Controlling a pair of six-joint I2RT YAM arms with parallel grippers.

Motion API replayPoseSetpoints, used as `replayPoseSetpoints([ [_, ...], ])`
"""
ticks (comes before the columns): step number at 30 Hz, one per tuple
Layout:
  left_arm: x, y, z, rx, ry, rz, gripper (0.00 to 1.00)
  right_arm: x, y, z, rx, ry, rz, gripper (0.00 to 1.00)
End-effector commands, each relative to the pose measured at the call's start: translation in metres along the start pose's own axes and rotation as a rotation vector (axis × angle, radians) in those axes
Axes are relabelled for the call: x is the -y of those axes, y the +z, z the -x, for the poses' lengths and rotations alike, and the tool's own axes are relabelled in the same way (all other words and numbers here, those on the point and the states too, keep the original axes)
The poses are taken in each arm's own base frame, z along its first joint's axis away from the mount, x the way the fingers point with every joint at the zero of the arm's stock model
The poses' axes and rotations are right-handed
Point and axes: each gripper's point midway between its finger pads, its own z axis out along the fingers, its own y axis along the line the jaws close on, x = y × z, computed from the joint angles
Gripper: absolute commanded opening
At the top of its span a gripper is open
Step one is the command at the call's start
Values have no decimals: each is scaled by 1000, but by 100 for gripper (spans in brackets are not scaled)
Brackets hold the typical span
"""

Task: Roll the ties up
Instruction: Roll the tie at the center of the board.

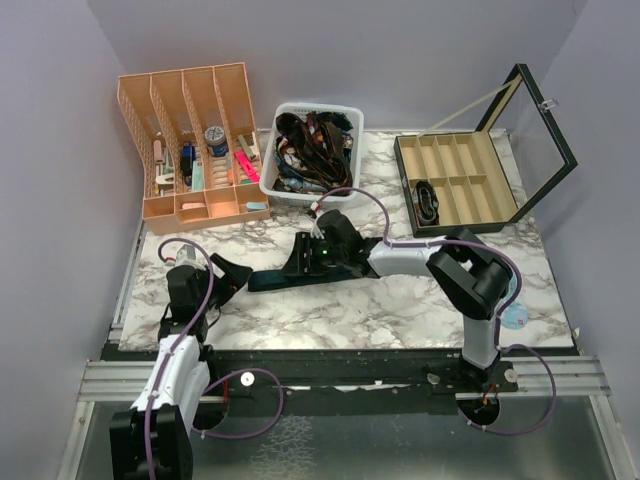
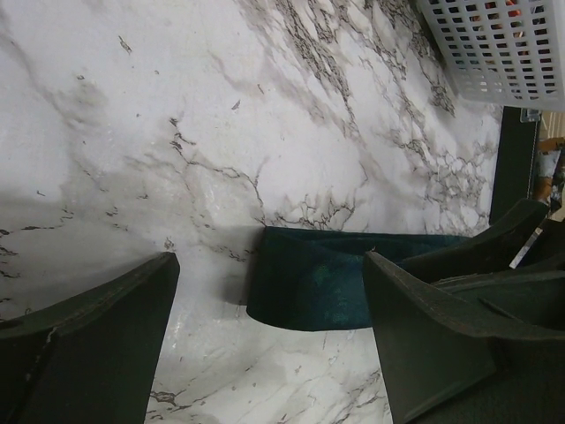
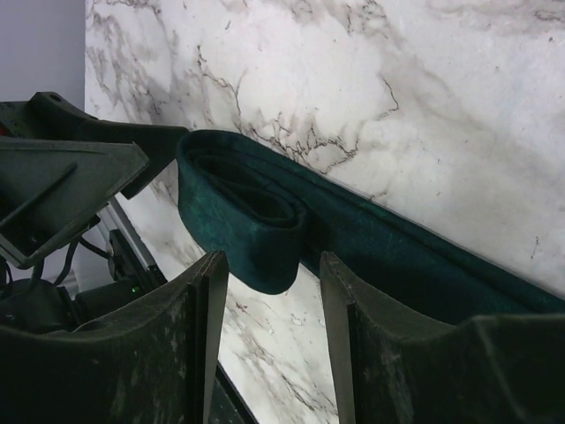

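The marble table (image 1: 400,300) carries the dark teal tie (image 1: 268,281) flat across its middle, long axis running left to right. The tie's left end is curled into a loose roll (image 3: 243,212). The roll sits between the arms. The left gripper (image 2: 269,261) faces it with fingers spread wide. The right gripper (image 3: 272,256), jaws apart and pinching nothing, sits just beside it and looks the nearer.
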Motion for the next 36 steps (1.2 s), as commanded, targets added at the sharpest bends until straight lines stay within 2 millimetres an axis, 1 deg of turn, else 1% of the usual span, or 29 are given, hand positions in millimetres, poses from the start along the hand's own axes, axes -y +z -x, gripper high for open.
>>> replayPoseSetpoints([
  [1,0,0,-9,-31,0,-24,85,6,8,-12,-48,-9,-1,50],
  [3,0,1,-11,-51,1,-25,85,12,9,-12,-50,-14,-34,50],
  [9,3,3,-18,-95,15,-43,79,20,12,-11,-51,-26,-74,45],
  [14,6,5,-23,-120,34,-49,79,29,12,-11,-53,-38,-126,42],
  [20,10,5,-28,-134,50,-66,77,31,15,-17,-75,-32,-110,37],
  [26,16,4,-33,-153,66,-94,74,38,14,-17,-70,-31,-145,33],
  [34,24,3,-38,-171,77,-138,73,45,15,-19,-76,-30,-177,32],
  [36,29,3,-38,-172,76,-164,70,46,14,-19,-75,-31,-182,32],
])
